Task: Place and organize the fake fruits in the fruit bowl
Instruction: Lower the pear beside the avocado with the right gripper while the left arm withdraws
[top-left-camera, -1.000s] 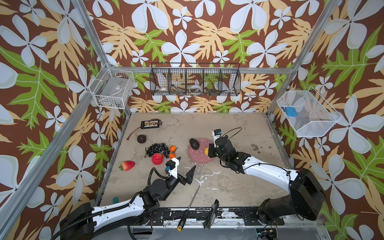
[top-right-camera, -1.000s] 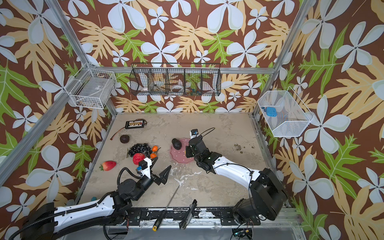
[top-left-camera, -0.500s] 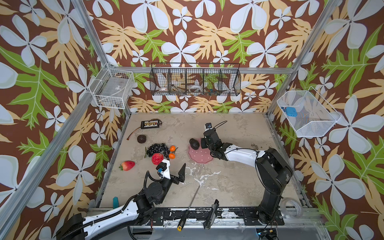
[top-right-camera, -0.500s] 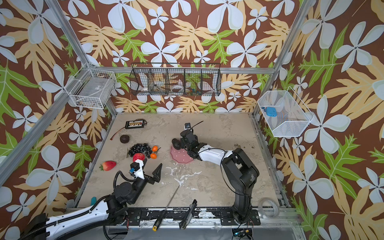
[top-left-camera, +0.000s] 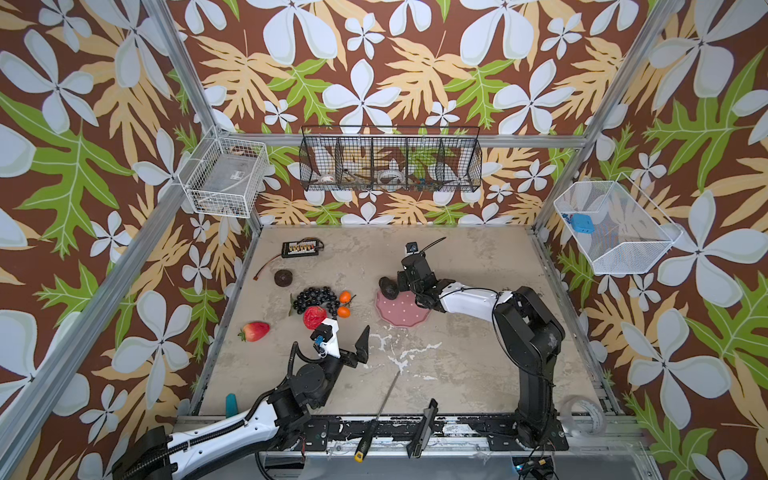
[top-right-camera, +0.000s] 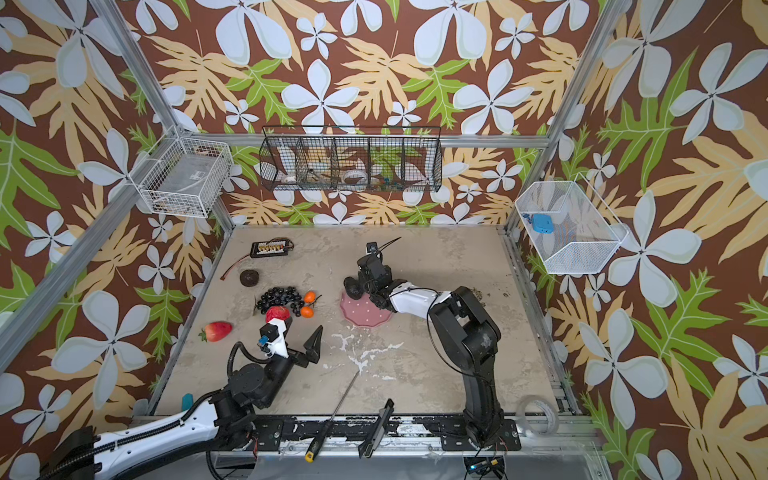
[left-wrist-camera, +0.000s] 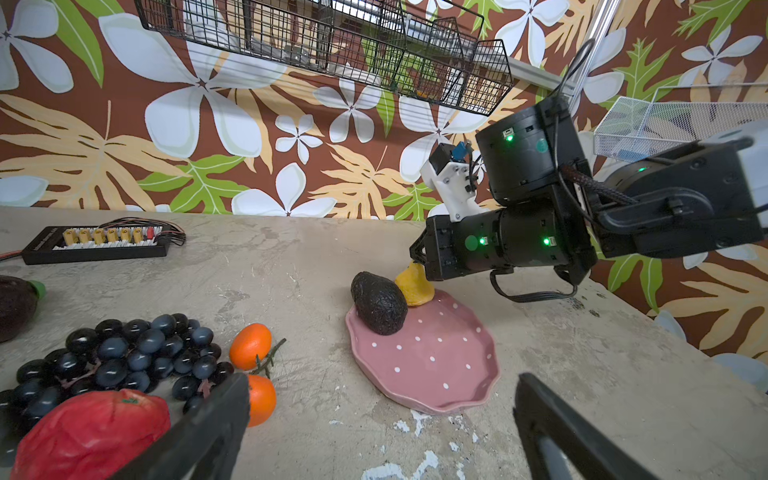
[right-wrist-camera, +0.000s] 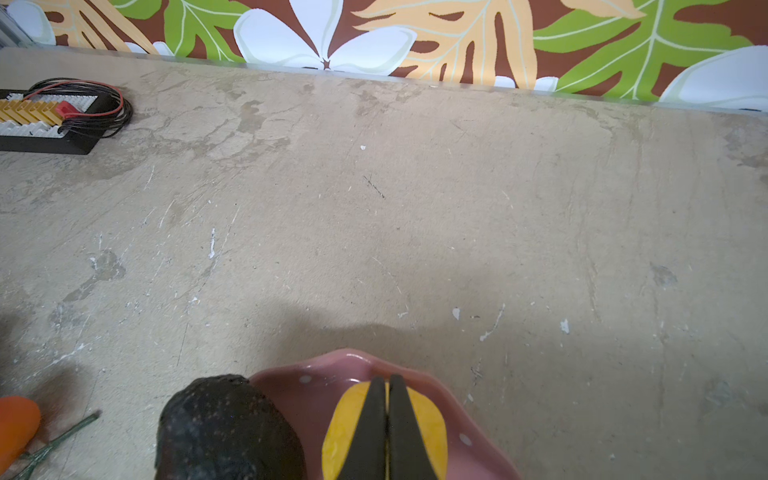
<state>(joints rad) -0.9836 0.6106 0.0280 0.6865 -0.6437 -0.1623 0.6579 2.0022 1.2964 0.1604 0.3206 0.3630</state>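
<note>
The left black-and-white robot arm (top-left-camera: 224, 430) is laid low from the near edge and angled inward. The left black parallel gripper (top-left-camera: 345, 334) is held empty with its jaws spread wide. One finger (top-left-camera: 365, 338) is seen plainly in a top view, while the other is largely hidden under the white wrist camera mount (top-left-camera: 331, 347). The right black-and-white robot arm (top-left-camera: 465, 297) is stood up from its base, bent sharply at the elbow and extended toward the middle. The right black parallel gripper (right-wrist-camera: 386, 399) is tilted downward, and its jaws appear to be pressed fully together.
</note>
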